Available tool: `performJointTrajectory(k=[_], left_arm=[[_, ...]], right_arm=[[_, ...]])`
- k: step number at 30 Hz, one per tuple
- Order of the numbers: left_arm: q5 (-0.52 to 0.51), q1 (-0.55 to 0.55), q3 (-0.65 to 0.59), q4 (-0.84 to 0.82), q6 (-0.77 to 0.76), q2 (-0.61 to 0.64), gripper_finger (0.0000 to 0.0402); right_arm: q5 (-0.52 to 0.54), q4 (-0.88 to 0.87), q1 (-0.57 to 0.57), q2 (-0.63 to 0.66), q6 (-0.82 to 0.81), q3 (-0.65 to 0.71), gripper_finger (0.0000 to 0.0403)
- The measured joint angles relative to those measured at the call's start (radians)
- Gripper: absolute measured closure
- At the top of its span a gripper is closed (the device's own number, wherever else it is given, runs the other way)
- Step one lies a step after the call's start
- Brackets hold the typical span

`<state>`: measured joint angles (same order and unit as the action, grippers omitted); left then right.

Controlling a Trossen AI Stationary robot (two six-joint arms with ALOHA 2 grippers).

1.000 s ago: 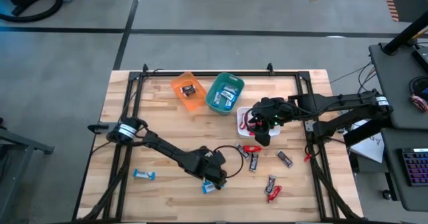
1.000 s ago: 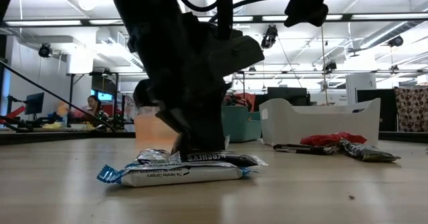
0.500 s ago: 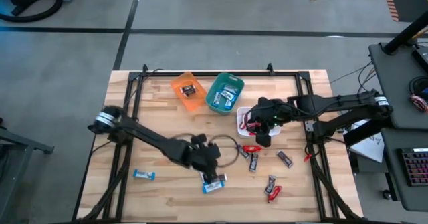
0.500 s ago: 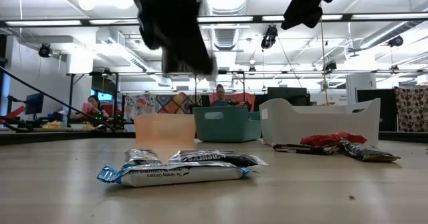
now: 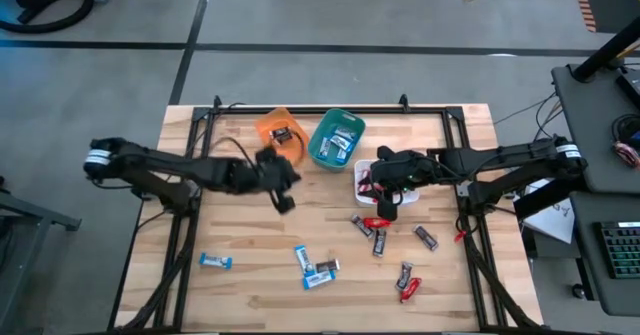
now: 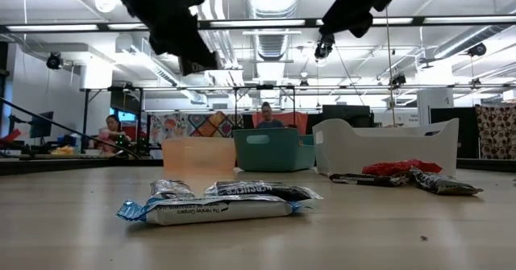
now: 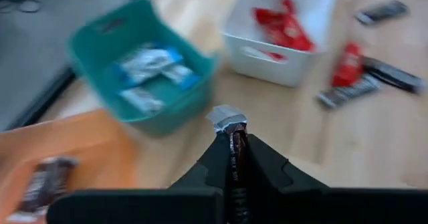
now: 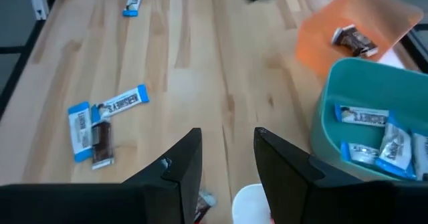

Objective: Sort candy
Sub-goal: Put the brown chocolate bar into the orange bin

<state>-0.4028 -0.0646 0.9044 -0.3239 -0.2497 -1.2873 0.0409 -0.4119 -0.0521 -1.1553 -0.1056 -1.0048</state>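
Now left gripper jaws pinch a dark foil-wrapped candy bar; right gripper jaws gape, empty.

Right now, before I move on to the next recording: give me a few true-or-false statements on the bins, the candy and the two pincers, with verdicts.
1. The left pincer is shut on a dark candy bar. True.
2. The orange bin is empty. False: it holds one dark bar.
3. The teal bin holds blue-and-white candy. True.
4. The right pincer is clamped on a red candy. False: it is open, holding nothing, over the white bin.
5. Red candy lies in the white bin. True.
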Motion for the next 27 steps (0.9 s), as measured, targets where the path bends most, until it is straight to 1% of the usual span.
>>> performJointTrajectory(k=[4, 7, 12, 16, 19, 23, 27], left_arm=[[0.038, 0.133, -0.075, 0.009, 0.034, 0.072, 0.0395], [0.072, 0.241, -0.114, 0.035, 0.071, 0.103, 0.0395], [0.238, 0.446, -0.155, 0.093, 0.178, 0.095, 0.0395], [0.343, 0.595, -0.151, 0.146, 0.271, 0.05, 0.0395], [0.411, 0.685, -0.136, 0.177, 0.337, 0.003, 0.0395], [0.475, 0.767, -0.1, 0.181, 0.402, -0.081, 0.0394], [0.49, 0.813, -0.051, 0.184, 0.465, -0.177, 0.0392]], right_arm=[[0.071, 0.009, 0.0, 0.0, -0.002, 0.008, 0.0277], [0.124, 0.008, 0.0, 0.0, -0.005, 0.009, 0.0277], [0.159, 0.01, 0.0, 0.0, -0.006, 0.009, 0.0277], [0.171, 0.01, 0.0, 0.0, -0.006, 0.009, 0.028], [0.171, 0.01, 0.0, 0.0, -0.011, 0.009, 0.0278], [0.171, 0.01, 0.0, 0.0, -0.016, 0.009, 0.0278], [0.172, 0.009, 0.0, 0.0, -0.017, 0.009, 0.0282]])
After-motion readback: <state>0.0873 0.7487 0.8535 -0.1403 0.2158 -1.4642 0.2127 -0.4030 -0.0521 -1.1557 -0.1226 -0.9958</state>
